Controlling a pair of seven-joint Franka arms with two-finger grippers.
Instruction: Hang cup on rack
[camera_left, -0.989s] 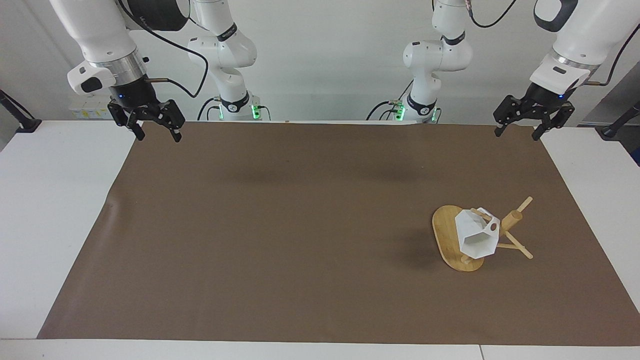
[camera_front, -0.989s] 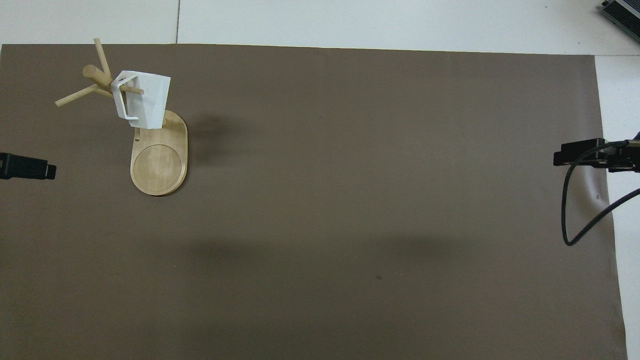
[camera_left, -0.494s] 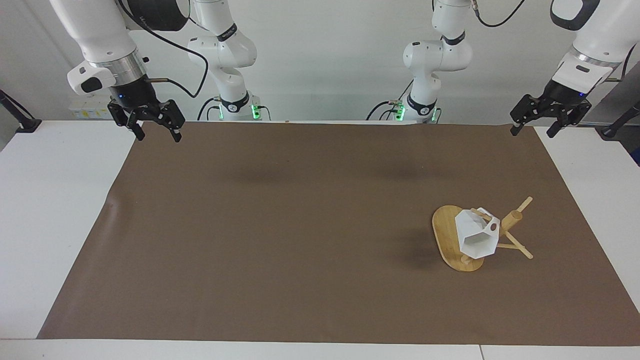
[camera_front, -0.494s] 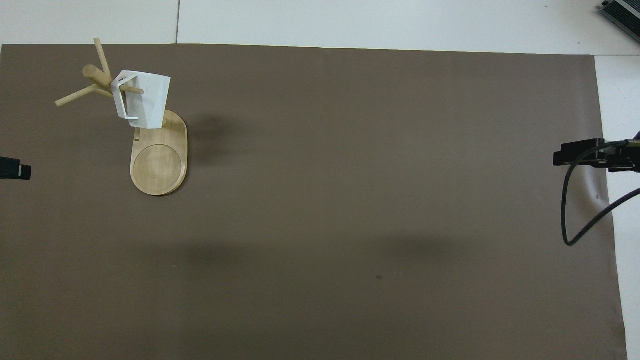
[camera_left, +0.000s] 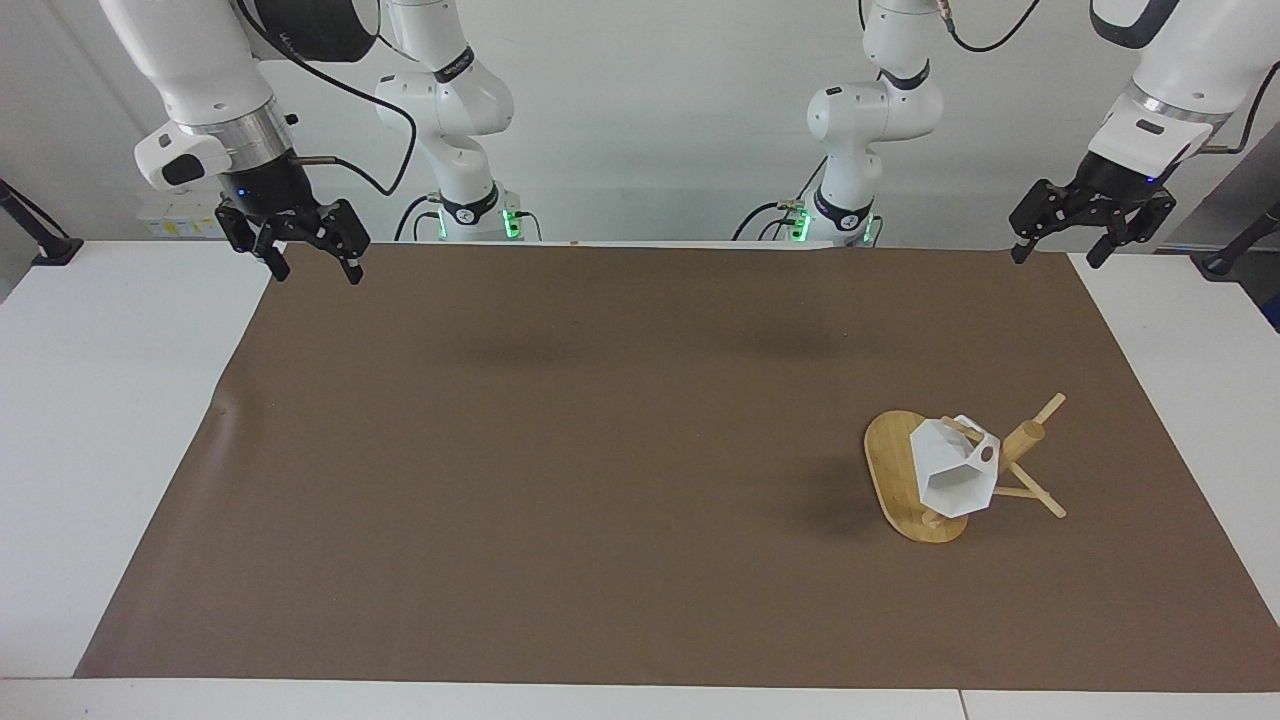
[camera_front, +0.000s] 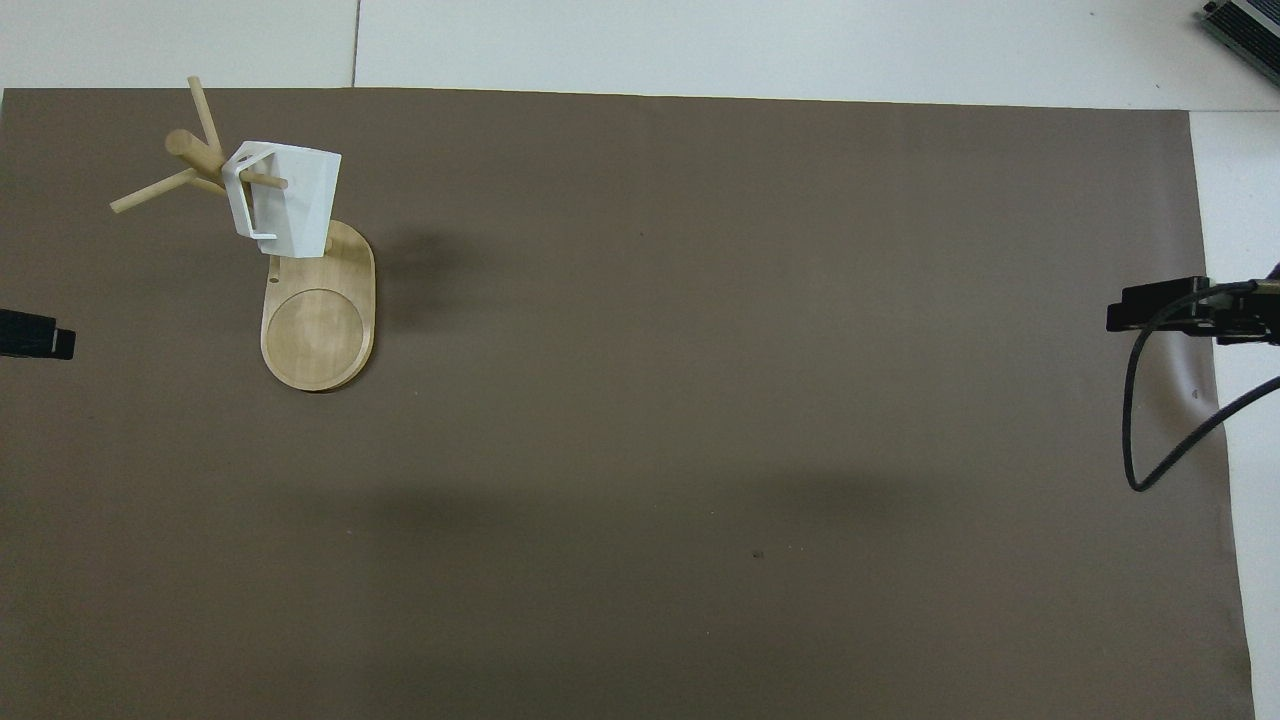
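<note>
The white faceted cup (camera_left: 950, 470) hangs by its handle on a peg of the bamboo rack (camera_left: 890, 465), toward the left arm's end of the table. In the overhead view the peg passes through the handle of the cup (camera_front: 290, 200), above the rack's oval base (camera_front: 318, 335). My left gripper (camera_left: 1053, 258) hangs open and empty over the mat's corner by the left arm's end, well apart from the rack. My right gripper (camera_left: 318, 275) waits open and empty over the mat's corner at the right arm's end.
A brown mat (camera_left: 600, 450) covers most of the white table (camera_left: 110, 420). A black cable (camera_front: 1140, 440) loops down beside the right gripper. The rack's other pegs (camera_left: 1040, 495) stick out toward the left arm's end.
My left gripper has drawn back from the rack toward the left arm's end of the table and risen a little. The cup, the rack and the right arm have not moved.
</note>
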